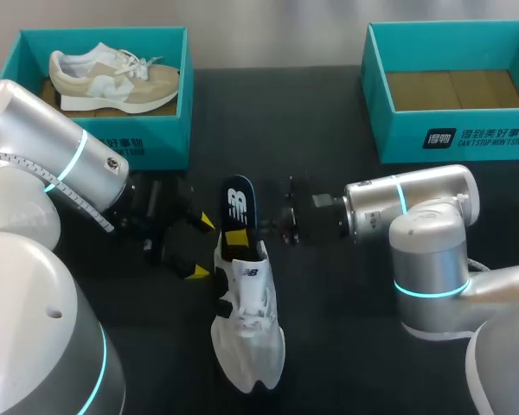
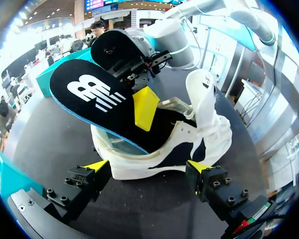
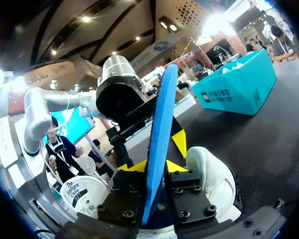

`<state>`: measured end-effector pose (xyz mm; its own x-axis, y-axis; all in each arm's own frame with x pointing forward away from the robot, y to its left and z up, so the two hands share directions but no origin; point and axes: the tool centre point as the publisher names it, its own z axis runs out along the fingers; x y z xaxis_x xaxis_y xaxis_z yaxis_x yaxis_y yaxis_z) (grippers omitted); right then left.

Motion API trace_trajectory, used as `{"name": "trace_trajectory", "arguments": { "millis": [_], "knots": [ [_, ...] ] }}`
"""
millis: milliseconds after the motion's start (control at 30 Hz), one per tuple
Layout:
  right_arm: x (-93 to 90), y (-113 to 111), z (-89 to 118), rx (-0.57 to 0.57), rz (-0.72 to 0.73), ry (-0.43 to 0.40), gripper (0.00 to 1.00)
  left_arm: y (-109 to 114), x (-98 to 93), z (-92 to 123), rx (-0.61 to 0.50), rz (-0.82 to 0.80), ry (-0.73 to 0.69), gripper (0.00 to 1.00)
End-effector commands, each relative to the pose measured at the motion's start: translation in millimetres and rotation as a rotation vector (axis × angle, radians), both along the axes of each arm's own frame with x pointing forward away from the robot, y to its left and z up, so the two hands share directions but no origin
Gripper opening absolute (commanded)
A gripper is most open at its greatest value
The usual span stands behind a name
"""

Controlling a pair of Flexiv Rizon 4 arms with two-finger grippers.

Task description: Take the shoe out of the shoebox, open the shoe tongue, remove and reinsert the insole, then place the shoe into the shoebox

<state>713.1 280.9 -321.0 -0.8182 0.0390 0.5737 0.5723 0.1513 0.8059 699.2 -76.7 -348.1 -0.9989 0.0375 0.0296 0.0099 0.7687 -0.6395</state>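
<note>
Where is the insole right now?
Head view, middle of the table: the insole sticks up out of the heel end of the white shoe, gripped by the right claw.

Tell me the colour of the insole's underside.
Bright blue; the insole shows it best in the right wrist view.

White shoe [image 1: 246, 341] lies at lower centre, its black, blue-edged insole [image 1: 238, 203] sticking half out. Open teal shoebox [image 1: 454, 138] sits upper right.
</note>
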Motion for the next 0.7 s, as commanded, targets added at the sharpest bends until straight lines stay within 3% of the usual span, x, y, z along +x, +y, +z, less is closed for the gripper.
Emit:
{"name": "trace_trajectory", "arguments": {
  "millis": [33,67,233,467,700],
  "knots": [
    [1.4,0,3,-0.001,-0.015,0.006,0.07,0,-0.4,0,0.001,0.000,-0.001,1.00],
    [2.6,0,2,0.005,-0.010,0.013,0.00,0,-0.4,0,0.001,0.000,-0.001,1.00],
    [2.4,1,-9,0.016,0.000,0.080,0.00,0,-0.4,0,0.001,0.000,-0.001,1.00],
    [-15.1,-1,-26,0.027,0.000,0.192,0.00,0,-0.4,0,0.001,0.000,-0.001,1.00],
    [-31.7,0,-31,0.027,-0.002,0.222,0.00,0,-0.4,0,0.001,0.000,-0.001,1.00]
  ]
}}
